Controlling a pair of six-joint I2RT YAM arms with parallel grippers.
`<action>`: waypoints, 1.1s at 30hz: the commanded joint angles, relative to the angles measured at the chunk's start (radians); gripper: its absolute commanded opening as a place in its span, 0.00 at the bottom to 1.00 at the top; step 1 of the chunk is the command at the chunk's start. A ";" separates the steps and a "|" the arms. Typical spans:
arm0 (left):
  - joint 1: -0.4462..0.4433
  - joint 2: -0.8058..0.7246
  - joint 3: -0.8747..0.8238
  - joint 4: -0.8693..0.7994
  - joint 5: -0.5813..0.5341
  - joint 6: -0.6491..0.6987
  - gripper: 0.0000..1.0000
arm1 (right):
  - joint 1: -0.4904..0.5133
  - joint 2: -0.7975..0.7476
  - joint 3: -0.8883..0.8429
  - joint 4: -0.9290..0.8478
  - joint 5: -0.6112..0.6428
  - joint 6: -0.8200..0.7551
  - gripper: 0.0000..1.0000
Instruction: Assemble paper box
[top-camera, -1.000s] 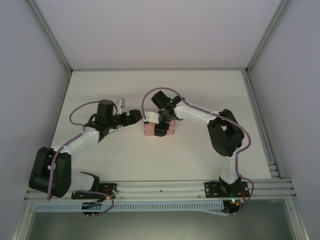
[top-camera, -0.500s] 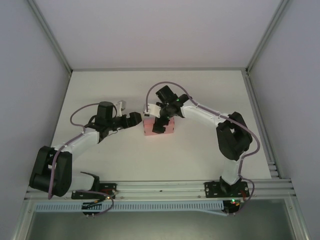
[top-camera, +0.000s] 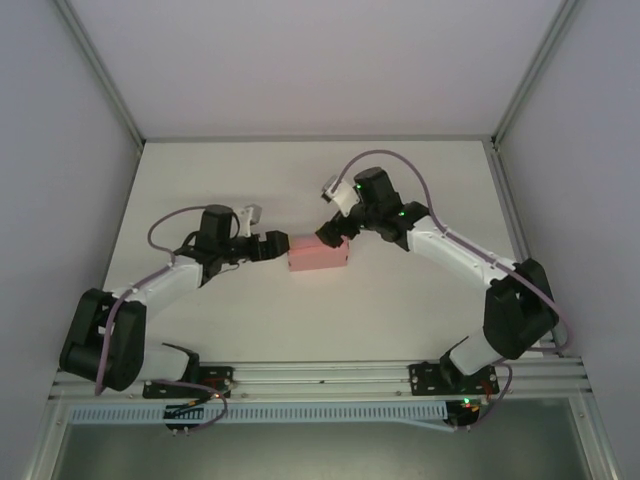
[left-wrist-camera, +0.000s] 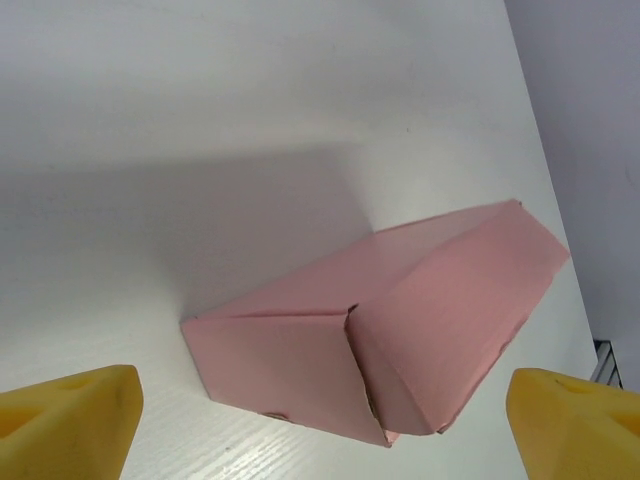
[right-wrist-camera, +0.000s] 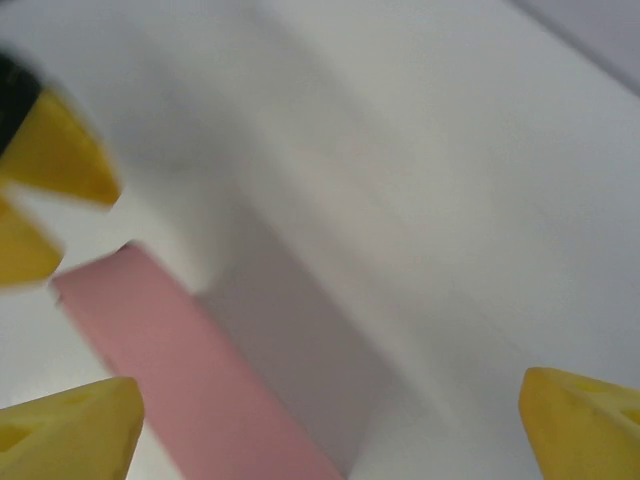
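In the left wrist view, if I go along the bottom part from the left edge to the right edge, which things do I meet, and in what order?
yellow fingertip → paper box, lying on the white table → second yellow fingertip. Neither fingertip touches the box.

Light is even and diffuse from above; the white tabletop (top-camera: 400, 300) reads bright and the top view is sharp. Left wrist view is in focus: the folded pale pink card box (left-wrist-camera: 400, 330) throws a soft grey shadow up-left onto the table. Right wrist view is blurred, with box edges and yellow fingertip pads (right-wrist-camera: 580, 420) smeared.
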 joint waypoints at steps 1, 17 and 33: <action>-0.015 0.035 0.020 0.002 0.027 0.040 0.90 | -0.037 -0.015 -0.058 0.076 0.078 0.312 0.92; -0.022 0.125 -0.050 0.076 0.038 0.028 0.61 | -0.075 0.044 -0.512 0.604 -0.064 0.384 0.58; -0.016 0.169 -0.099 0.108 -0.003 0.014 0.24 | -0.083 0.284 -0.787 1.182 -0.198 0.490 0.08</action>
